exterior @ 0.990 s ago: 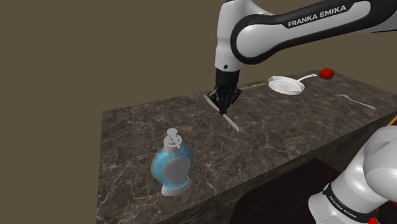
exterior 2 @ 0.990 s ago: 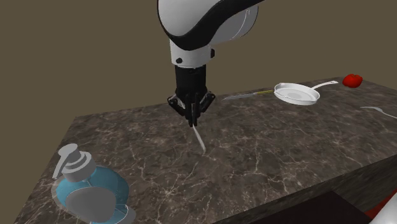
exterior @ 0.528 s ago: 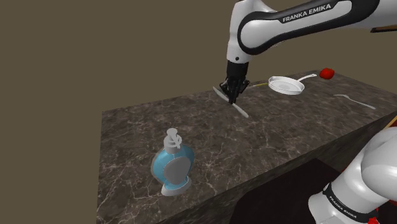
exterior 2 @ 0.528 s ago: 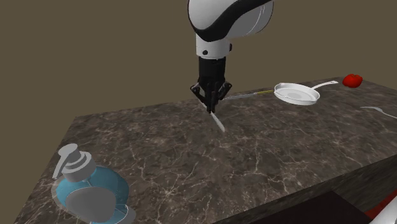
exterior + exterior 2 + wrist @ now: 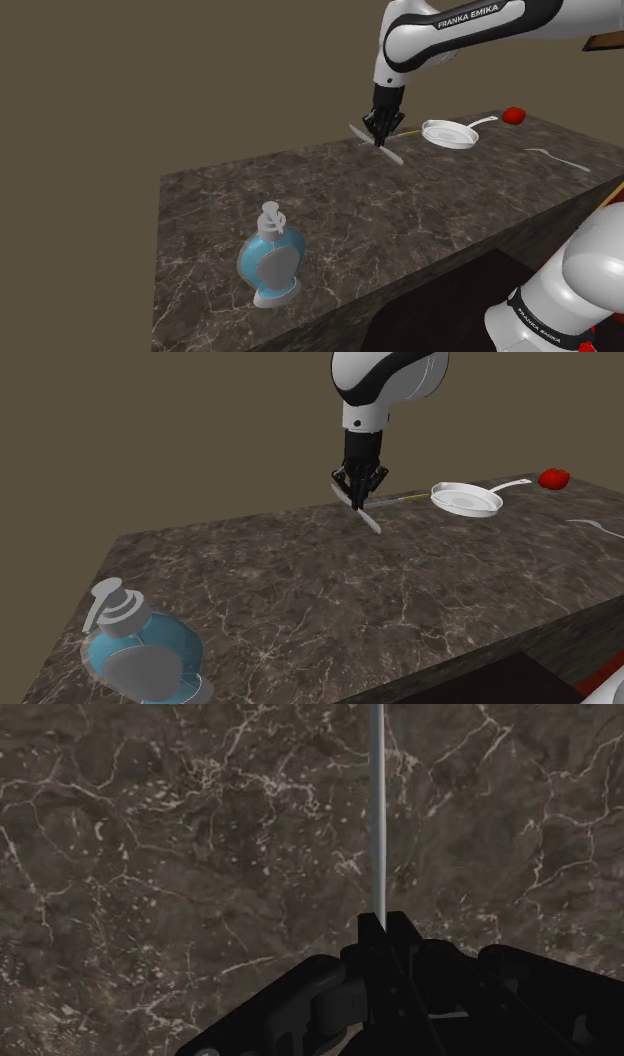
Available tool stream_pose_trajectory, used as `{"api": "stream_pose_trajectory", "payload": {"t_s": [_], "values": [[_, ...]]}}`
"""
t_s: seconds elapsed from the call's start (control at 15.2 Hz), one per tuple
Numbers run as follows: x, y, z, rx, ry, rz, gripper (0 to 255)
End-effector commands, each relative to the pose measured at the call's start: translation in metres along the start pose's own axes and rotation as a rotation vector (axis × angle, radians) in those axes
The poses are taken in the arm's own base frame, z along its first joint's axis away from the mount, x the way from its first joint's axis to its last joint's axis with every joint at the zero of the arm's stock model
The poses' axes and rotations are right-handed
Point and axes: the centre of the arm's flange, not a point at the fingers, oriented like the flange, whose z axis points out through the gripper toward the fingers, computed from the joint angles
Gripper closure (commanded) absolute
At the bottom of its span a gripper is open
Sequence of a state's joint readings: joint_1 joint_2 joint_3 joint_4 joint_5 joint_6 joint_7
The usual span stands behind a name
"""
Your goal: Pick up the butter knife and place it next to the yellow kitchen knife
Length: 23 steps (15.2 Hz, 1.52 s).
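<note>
Now you are in the carry step: the tool (image 5: 358, 492) pinches the butter knife (image 5: 371, 521), whose blade slants down toward 5 o'clock and seems just clear of the tabletop (image 5: 300, 602). The yellow knife (image 5: 398, 500) lies at the tool's 3 o'clock, short of the pan (image 5: 465, 502). Next, lower and release alongside it without nudging it.

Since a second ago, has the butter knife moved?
Yes. Clasped in the gripper, the butter knife has travelled toward the shoulder view's right, away from the soap dispenser and nearer the white pan.
</note>
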<state>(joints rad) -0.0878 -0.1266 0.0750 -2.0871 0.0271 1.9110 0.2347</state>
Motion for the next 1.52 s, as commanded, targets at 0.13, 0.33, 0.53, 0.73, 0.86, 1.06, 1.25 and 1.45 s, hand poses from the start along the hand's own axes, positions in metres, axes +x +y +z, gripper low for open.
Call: {"api": "stream_pose_trajectory", "payload": {"t_s": [0.13, 0.33, 0.53, 0.73, 0.86, 1.06, 1.25, 1.45], "values": [[0.032, 0.043, 0.001, -0.001, 0.0, -0.001, 255], [0.054, 0.076, 0.0, -0.001, 0.0, -0.001, 255], [0.075, 0.109, -0.002, -0.001, 0.0, -0.001, 255], [0.094, 0.138, -0.003, -0.001, 0.0, -0.001, 255], [0.094, 0.138, 0.008, -0.001, 0.0, -0.001, 255], [0.095, 0.138, 0.024, -0.001, 0.0, -0.001, 255], [0.096, 0.138, 0.04, -0.001, 0.0, -0.001, 255], [0.097, 0.138, 0.055, -0.001, 0.0, -0.001, 255]]}}
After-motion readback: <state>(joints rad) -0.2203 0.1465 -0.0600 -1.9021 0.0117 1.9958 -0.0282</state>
